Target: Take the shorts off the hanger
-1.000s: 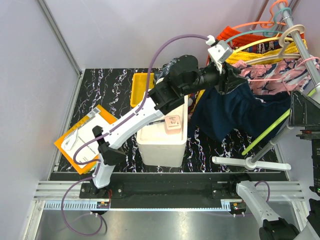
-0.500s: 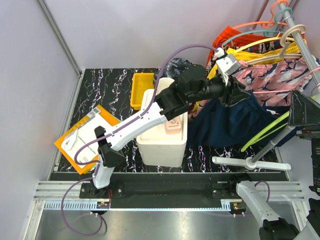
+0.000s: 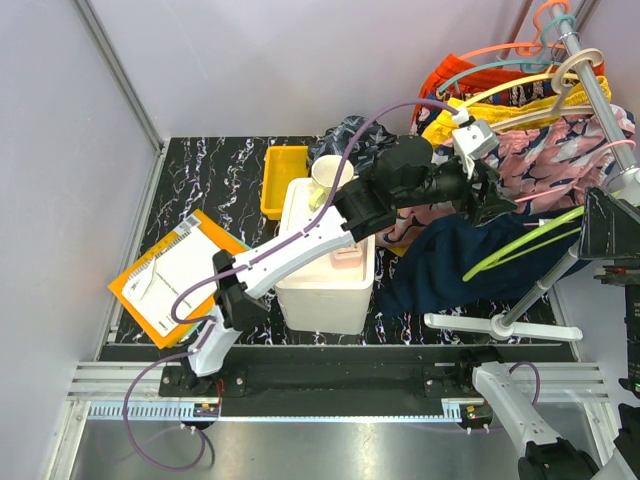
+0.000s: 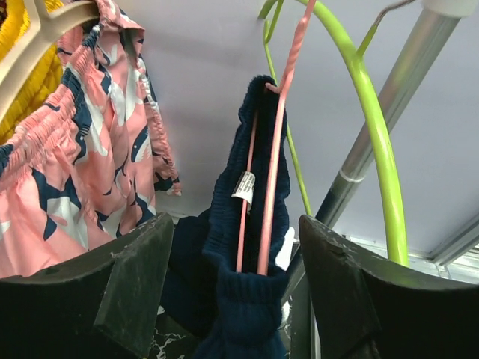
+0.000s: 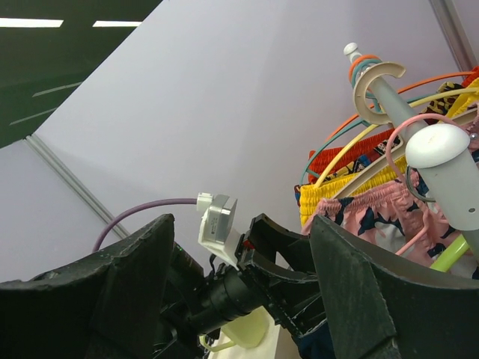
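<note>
The plain navy shorts (image 3: pixel 450 262) hang from a pink hanger (image 4: pixel 278 127) on the rack, their lower part drooping to the table. In the left wrist view the navy waistband (image 4: pixel 251 299) sits between my left gripper's (image 4: pixel 239 299) open fingers, with a gap on each side. In the top view the left gripper (image 3: pixel 492 200) is reaching far right at the rack. The charcoal marbled shorts (image 3: pixel 343 133) lie bunched behind the white bin. My right gripper (image 5: pixel 239 299) is open and empty, standing beside the rack (image 3: pixel 608 225).
A white bin (image 3: pixel 325 280) stands mid-table with a yellow tray (image 3: pixel 280 175) behind it. A green hanger (image 3: pixel 520 245) hangs empty. Pink floral shorts (image 3: pixel 545 150), yellow shorts (image 3: pixel 520 115) and others crowd the rack pole (image 3: pixel 600 95). A notepad (image 3: pixel 175 275) lies left.
My left gripper has moved right and lower at the rack, now straddling the navy waistband. The navy shorts have shifted right and the green hanger has swung up.
</note>
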You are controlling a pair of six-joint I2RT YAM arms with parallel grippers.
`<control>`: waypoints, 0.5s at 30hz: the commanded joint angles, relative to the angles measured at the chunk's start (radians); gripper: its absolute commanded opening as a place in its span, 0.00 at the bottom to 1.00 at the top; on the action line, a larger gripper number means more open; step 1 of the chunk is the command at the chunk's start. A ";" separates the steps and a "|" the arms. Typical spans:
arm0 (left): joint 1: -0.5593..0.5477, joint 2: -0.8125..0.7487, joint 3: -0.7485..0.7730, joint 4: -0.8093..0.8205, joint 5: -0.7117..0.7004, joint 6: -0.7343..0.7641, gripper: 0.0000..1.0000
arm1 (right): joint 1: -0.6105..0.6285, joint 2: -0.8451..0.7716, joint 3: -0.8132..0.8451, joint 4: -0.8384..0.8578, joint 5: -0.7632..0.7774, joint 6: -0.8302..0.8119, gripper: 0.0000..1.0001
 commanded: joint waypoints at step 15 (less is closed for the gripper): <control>-0.003 0.103 0.117 0.088 0.105 -0.028 0.49 | 0.005 -0.011 -0.003 0.002 0.010 -0.016 0.81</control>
